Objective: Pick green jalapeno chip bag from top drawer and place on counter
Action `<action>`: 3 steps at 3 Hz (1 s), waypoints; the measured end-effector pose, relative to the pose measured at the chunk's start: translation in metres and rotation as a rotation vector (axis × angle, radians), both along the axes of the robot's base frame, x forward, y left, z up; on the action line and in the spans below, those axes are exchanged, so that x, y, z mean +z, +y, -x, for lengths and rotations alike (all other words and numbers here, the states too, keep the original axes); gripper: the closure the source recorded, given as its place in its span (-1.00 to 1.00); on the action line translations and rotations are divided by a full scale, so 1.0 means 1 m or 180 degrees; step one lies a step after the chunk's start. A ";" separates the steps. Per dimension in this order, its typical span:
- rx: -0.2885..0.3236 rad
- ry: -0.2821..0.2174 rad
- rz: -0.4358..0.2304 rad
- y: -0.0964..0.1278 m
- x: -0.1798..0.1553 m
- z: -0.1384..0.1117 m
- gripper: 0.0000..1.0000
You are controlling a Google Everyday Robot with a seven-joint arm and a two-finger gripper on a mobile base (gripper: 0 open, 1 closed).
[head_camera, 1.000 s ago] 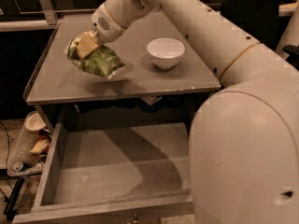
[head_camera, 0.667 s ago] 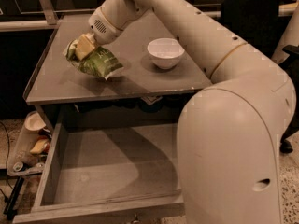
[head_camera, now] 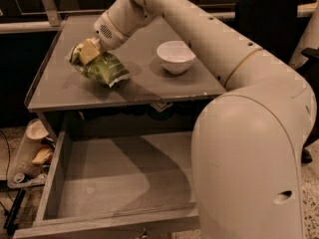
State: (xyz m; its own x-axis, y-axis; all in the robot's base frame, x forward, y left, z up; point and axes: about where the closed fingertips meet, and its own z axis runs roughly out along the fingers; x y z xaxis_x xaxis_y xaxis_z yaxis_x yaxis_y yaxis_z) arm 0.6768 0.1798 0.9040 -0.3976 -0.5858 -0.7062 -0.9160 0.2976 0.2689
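The green jalapeno chip bag [head_camera: 103, 69] is just above the left part of the grey counter [head_camera: 149, 86]. My gripper [head_camera: 88, 51] is at the bag's upper left end, with its tan fingers [head_camera: 91, 49] opening at the crinkled top of the bag. The top drawer [head_camera: 54, 180] stands pulled out below the counter, and its grey floor is bare. My arm reaches in from the right and hides the drawer's right side.
A white bowl [head_camera: 175, 56] stands on the counter to the right of the bag. Cups and clutter [head_camera: 34, 151] lie on the floor left of the drawer. A dark chair [head_camera: 269, 14] is at the back right.
The bag and my gripper have stayed almost in place above the counter's left part. My arm's elbow and shoulder have shifted across the right of the view.
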 end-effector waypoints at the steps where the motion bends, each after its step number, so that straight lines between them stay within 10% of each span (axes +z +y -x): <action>1: 0.0000 0.0000 0.0000 0.000 0.000 0.000 0.17; 3: 0.0000 0.0000 0.0000 0.000 0.000 0.000 -0.76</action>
